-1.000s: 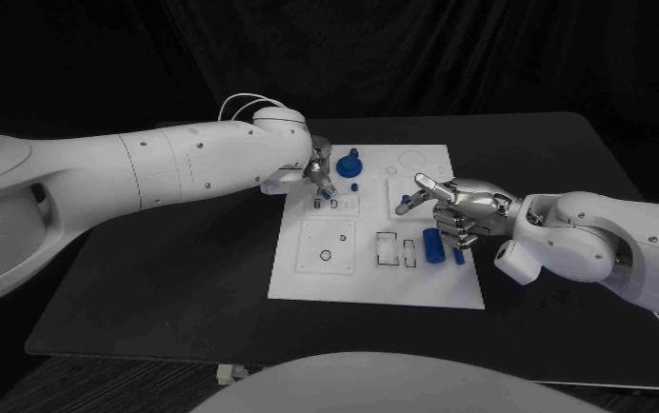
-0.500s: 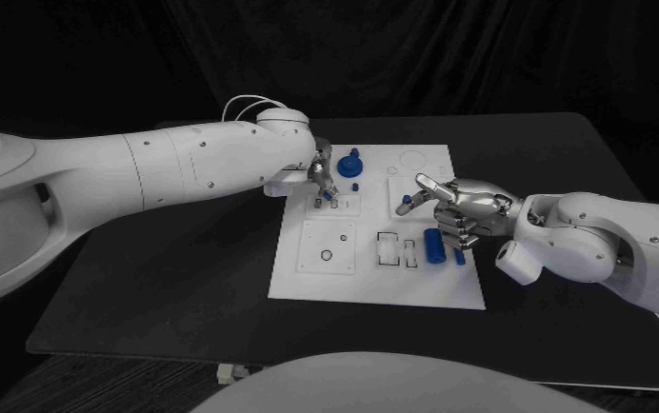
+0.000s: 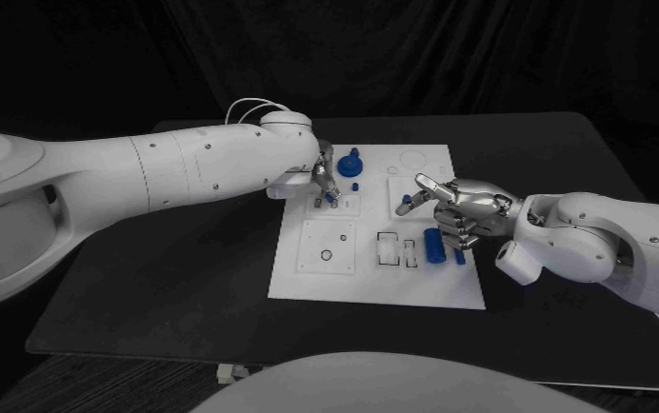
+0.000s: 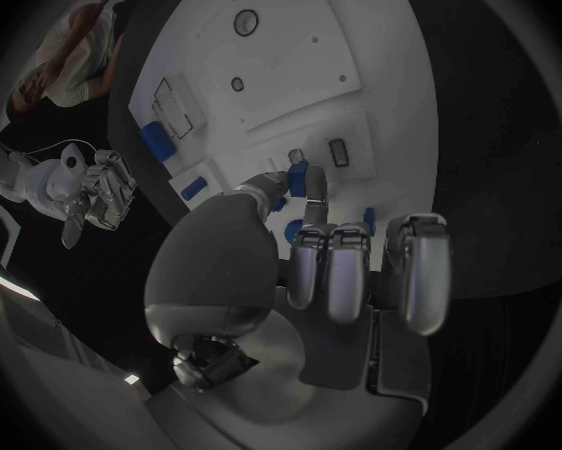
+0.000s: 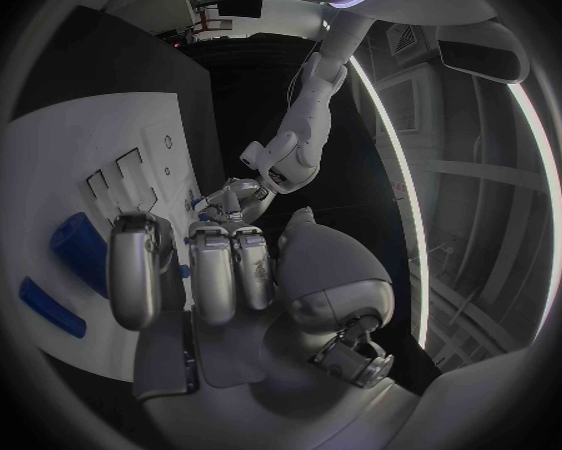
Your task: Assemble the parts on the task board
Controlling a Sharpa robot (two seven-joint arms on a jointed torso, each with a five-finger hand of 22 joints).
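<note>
Slightly further right since a second ago, the left hand (image 3: 322, 177) pinches a small blue part (image 4: 299, 178) over the task board (image 3: 329, 275), by its far-left slots. Curled on nothing, the right hand (image 3: 457, 211) waits just beside a blue cylinder (image 3: 432, 245) lying on the board. Risk — a tilted part could jam or slip, since the pinch looks shallow.

1. The bench (image 3: 165, 289) is black, and a black curtain (image 3: 412, 32) hangs behind its far edge.
2. The task board (image 3: 316, 280) is white, marked with thin dark outlines of rectangles and circles.
3. The parts (image 3: 434, 245) are blue.
4. Each robot hand is silver, left robot hand (image 3: 323, 181) and right robot hand (image 3: 453, 211), on white arms.
</note>
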